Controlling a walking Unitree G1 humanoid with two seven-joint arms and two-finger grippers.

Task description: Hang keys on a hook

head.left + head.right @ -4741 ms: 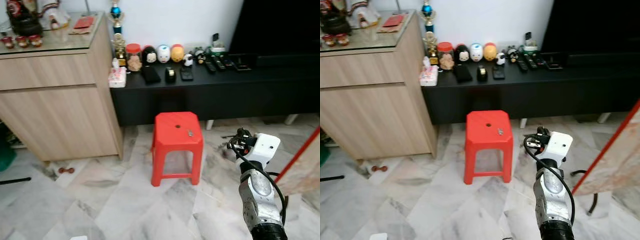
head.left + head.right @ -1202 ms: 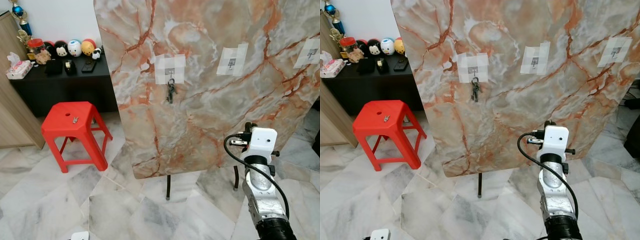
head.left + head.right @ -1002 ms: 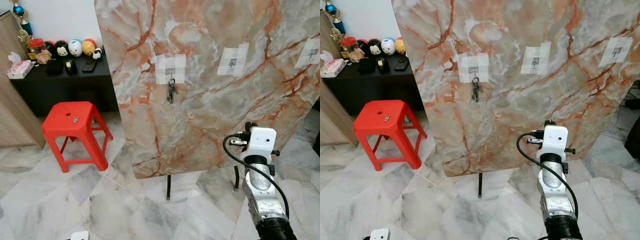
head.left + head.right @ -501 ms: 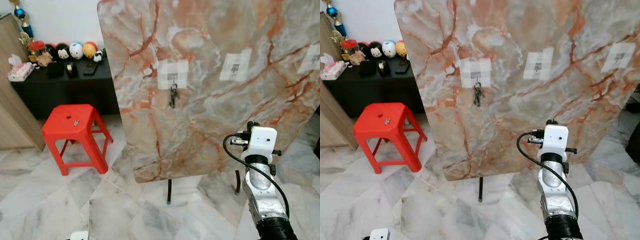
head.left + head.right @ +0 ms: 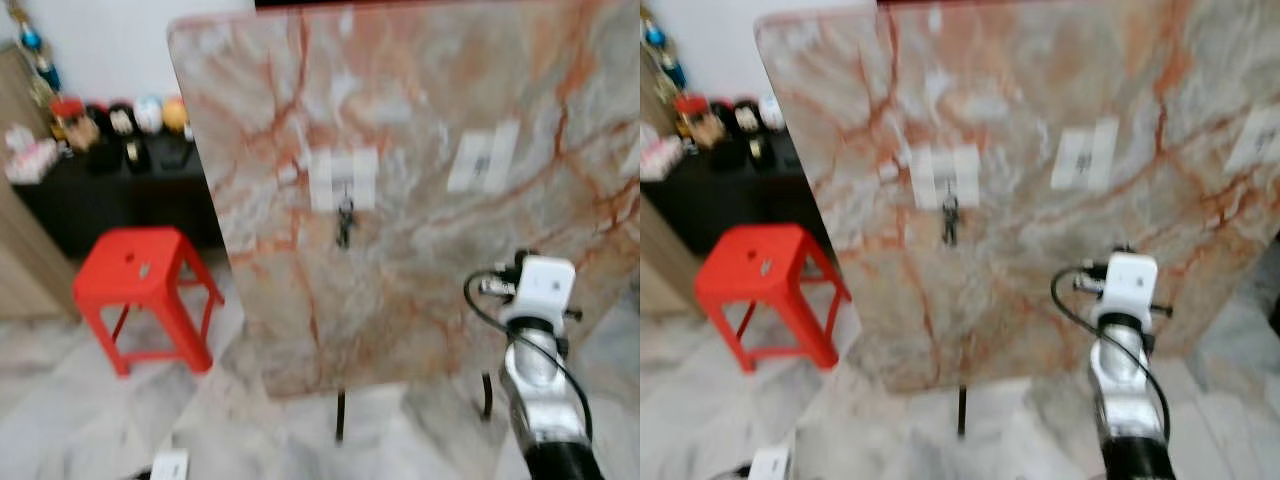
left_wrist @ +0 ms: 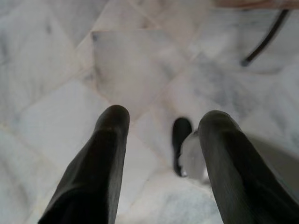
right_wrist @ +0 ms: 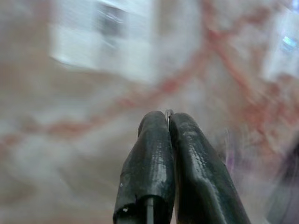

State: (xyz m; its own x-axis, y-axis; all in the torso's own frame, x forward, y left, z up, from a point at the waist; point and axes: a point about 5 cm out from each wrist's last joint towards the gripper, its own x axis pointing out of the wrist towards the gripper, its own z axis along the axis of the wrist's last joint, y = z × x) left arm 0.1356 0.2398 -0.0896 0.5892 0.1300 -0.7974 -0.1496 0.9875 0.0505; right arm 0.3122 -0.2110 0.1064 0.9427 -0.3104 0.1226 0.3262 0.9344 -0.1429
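Views blurred, the head camera is probably moving. A big marble board (image 5: 400, 130) on a thin black stand takes up most of the view, over a marble floor (image 6: 140, 60). A red stool (image 5: 140, 280) stands off the board's left edge, with a black table (image 5: 110, 180) of figurines behind it.

The right arm is raised before the board's lower right part. Right claw (image 7: 167, 119): fingers pressed together. A thin metal sliver (image 7: 168, 112) shows at the tips, too small to tell if it is a key ring. Left claw (image 6: 163, 121) hangs low over the floor, fingers wide apart, holding nothing.

There are three white taped patches across the board, each with a hook.
- Left patch (image 5: 343, 180): a bunch of keys (image 5: 344, 222) hangs from it, flat against the board.
- Middle patch (image 5: 1083, 158): looks free.
- Patch by the right edge (image 5: 1252, 140): also looks free.

A small grey thing (image 5: 143, 268) lies on the stool top, too blurred to name.

Step in hand, as a judgement: the approach to a free hook, likely the middle one, which is nearest the right claw.
- Stop the body and let the view settle first.
- Bring the tips in square to the patch and slightly above the hook.
- Lower so any ring drops over the hook, then part the fingers.
- Avoid pushing the board, because the stand looks light.
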